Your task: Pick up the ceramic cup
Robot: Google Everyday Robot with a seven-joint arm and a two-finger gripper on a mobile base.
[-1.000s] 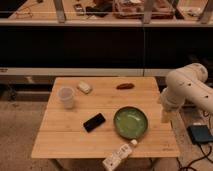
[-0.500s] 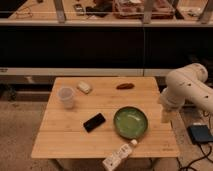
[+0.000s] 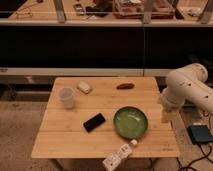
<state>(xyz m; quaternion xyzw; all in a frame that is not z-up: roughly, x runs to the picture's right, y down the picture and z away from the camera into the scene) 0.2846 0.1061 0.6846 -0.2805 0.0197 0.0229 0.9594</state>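
Observation:
The ceramic cup (image 3: 66, 97) is small, whitish and tapered, standing upright near the left edge of the wooden table (image 3: 65, 132). My white arm is at the right side of the table. My gripper (image 3: 165, 115) hangs down at the table's right edge, just right of the green plate (image 3: 131, 121). It is far from the cup, across the width of the table, and holds nothing that I can see.
A small white rectangular block (image 3: 84, 87) lies behind the cup. A black phone-like slab (image 3: 94, 122) lies mid-table. A reddish-brown oblong thing (image 3: 124, 86) is at the back. A white bottle (image 3: 119, 156) lies at the front edge. A dark blue pad (image 3: 201, 134) is on the floor at right.

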